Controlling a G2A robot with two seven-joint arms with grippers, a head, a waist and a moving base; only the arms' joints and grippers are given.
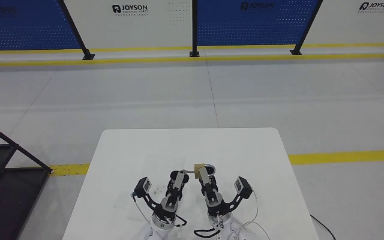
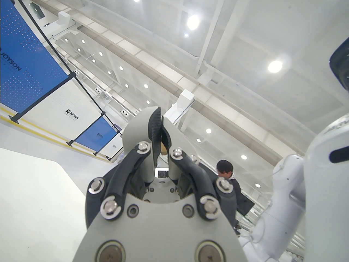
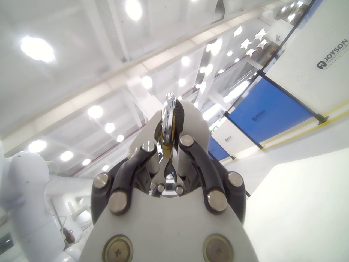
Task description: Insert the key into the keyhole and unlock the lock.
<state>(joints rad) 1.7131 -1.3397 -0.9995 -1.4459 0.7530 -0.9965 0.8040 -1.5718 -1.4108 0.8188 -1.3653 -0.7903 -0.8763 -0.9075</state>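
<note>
Both grippers are raised above the near part of the white table (image 1: 180,144), tips close together. My right gripper (image 1: 206,175) (image 3: 171,107) is shut on a brass padlock (image 1: 200,167) with a shiny steel shackle (image 3: 167,126). My left gripper (image 1: 179,177) (image 2: 160,115) is shut, pads pressed together on the thin silvery key. In the top view a thin silvery key (image 1: 189,172) bridges from the left fingertips to the padlock's side. The keyhole is hidden.
A black rack (image 1: 18,174) stands off the table's left edge. Loose white cables (image 1: 252,228) trail by the near right edge. Blue and white barrier panels (image 1: 252,21) line the floor far beyond the table.
</note>
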